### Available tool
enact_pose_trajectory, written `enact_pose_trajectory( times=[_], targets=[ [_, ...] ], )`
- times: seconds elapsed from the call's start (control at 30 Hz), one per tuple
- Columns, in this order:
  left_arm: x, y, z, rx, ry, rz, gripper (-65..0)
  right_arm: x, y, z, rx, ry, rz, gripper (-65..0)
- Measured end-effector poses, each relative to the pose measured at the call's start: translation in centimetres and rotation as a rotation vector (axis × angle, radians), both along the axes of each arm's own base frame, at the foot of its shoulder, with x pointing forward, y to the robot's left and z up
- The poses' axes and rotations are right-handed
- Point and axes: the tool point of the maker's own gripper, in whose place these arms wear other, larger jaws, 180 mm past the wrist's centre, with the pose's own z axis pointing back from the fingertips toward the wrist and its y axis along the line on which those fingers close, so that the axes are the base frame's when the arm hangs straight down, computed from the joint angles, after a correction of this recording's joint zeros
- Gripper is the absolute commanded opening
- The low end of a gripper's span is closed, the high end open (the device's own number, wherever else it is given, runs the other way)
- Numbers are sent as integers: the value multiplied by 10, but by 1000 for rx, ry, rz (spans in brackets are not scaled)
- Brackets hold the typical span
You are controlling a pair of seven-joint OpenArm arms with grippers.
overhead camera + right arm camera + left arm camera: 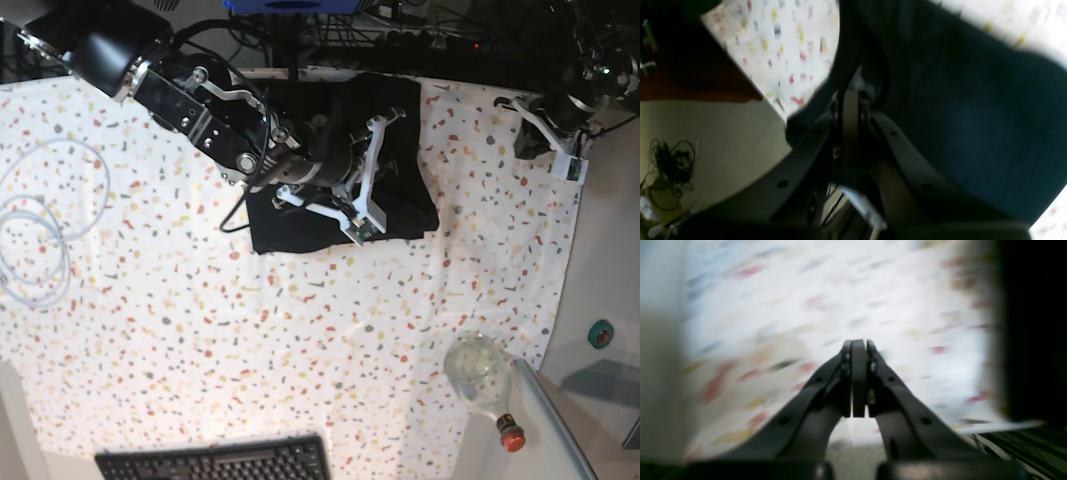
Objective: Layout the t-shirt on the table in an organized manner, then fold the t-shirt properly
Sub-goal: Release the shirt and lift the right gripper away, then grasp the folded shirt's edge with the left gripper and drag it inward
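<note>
Base view is showing the t-shirt (pixel 400 150) lying bunched at upper centre of the table (pixel 200 330), folding not yet done, while my right gripper (pixel 358 222) is shut and empty above it and my left gripper (pixel 858 346) is idling, jaws together, empty.

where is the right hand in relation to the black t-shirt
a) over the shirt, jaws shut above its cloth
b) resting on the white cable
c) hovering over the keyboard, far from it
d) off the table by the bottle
a: in the base view the right hand sits over the t-shirt at the far side of the table, and the right wrist view shows its jaws closed with the dark cloth below them.
</note>
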Motion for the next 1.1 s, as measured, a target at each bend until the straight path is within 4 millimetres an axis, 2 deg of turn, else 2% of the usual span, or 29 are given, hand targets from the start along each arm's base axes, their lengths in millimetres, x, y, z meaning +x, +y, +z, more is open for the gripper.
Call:
enact_pose_trajectory(
  times=[0.1,0.17,0.2,0.27,0.37,0.43,0.47,0.57,0.67,0.77,0.93,1.1],
  targets=[
    [7,-45,-1,-32,2,-114,-650,-10,1,-4,2,20,0,-650],
    [10,-79,6,-90,-38,-160,-650,-6,-2,-2,13,22,-15,-650],
    [9,-89,10,-107,-54,-170,-650,1,-9,-1,13,19,-38,-650],
    [3,-94,12,-99,-30,-167,-650,16,-30,-3,-5,1,-103,-650],
    [-10,-89,2,-54,74,-172,-632,33,-65,-6,-33,-7,-201,-650],
    [-11,-92,1,-69,81,-165,-402,40,-78,-5,-33,-8,-246,-650],
    [-7,-100,4,-133,52,-142,-275,42,-84,-4,-27,-3,-267,-650],
    [-4,-113,5,-304,20,-107,-12,51,-109,-8,-59,-15,-319,-650],
    [-6,-105,-3,-437,28,-42,0,53,-127,-12,-94,-19,-340,-650],
    [-6,-100,-21,-468,74,1,0,49,-122,-13,-78,-3,-334,-650],
    [12,-113,-27,-530,57,14,0,48,-126,-15,-94,-5,-333,-650],
    [15,-137,-34,-571,85,-32,0,47,-123,-14,-84,-1,-334,-650]
  ],
)
